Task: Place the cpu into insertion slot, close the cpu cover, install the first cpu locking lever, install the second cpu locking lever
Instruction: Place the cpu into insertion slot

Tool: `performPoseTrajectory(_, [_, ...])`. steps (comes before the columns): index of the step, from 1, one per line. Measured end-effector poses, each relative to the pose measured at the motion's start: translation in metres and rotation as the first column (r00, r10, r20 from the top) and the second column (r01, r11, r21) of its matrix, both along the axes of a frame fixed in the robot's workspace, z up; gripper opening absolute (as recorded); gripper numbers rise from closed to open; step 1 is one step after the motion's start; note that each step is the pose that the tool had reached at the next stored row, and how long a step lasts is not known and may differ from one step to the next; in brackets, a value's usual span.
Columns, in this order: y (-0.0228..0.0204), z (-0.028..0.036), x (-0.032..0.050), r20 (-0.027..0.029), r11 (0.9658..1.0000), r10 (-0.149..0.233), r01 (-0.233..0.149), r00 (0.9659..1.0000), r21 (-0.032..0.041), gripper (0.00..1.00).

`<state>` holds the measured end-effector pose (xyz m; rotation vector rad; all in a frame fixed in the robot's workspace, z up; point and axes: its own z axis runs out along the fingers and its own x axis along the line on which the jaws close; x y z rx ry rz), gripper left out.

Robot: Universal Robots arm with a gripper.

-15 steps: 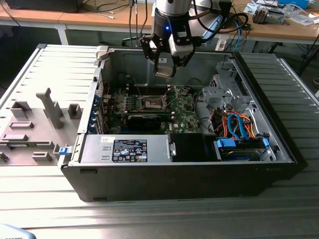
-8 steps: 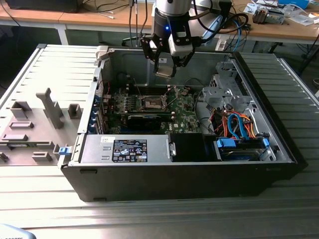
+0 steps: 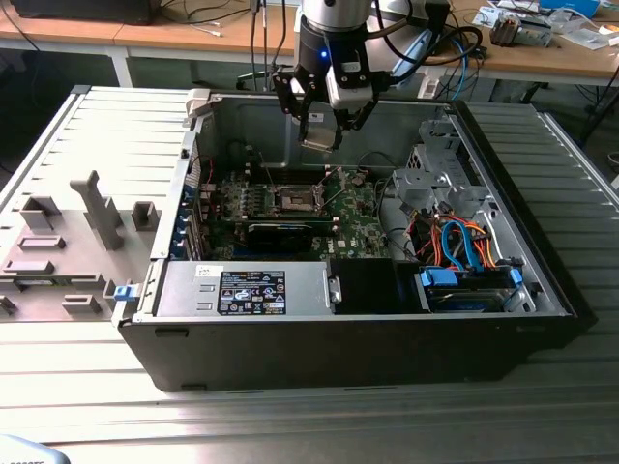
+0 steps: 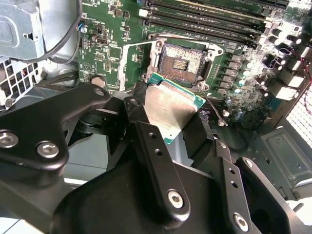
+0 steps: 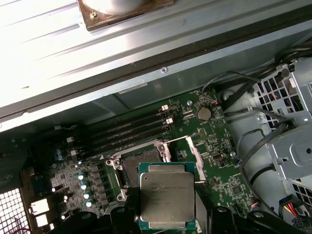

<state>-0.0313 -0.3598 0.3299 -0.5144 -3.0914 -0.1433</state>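
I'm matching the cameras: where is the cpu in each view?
Exterior view: cpu in the gripper, above the green motherboard.
Second wrist view: cpu tilted, just short of the insertion slot.
First wrist view: cpu overlapping the insertion slot.
Shared landmark: the empty insertion slot.

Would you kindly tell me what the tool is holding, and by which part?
The cpu, pinched by two opposite side edges.

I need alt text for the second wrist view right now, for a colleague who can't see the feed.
The end effector holds the cpu by its edges, tilted, above the green motherboard. Just beyond the chip, the square insertion slot sits open and empty, with memory slots past it.
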Motion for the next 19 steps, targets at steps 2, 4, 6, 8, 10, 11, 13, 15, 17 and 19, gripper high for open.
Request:
performPoseTrajectory(2, [0.0,0.0,0.0,0.0,1.0,-0.005,0.005,1.0,0.0,0.55])
performPoseTrajectory(4, [0.0,0.0,0.0,0.0,1.0,-0.008,0.008,1.0,0.0,0.55])
performPoseTrajectory(6, [0.0,0.0,0.0,0.0,0.9999,-0.011,0.011,0.9999,0.0,0.55])
performPoseTrajectory(8, [0.0,0.0,0.0,0.0,0.9999,-0.016,0.016,0.9999,0.0,0.55])
performPoseTrajectory(10, [0.0,0.0,0.0,0.0,0.9998,-0.019,0.019,0.9998,0.0,0.55])
performPoseTrajectory(11, [0.0,0.0,0.0,0.0,0.9997,-0.023,0.023,0.9997,0.0,0.55])
performPoseTrajectory(13, [0.0,0.0,0.0,0.0,0.9996,-0.027,0.027,0.9996,-0.0001,0.55])
performPoseTrajectory(15, [0.0,0.0,0.0,-0.0001,0.9995,-0.031,0.031,0.9995,-0.0001,0.55])
performPoseTrajectory(17, [0.0,0.0,0.0,0.0,0.9994,-0.035,0.035,0.9994,0.0,0.55])
performPoseTrajectory(19, [0.0,0.0,0.0,0.0,0.9993,-0.038,0.038,0.9993,0.0,0.55])
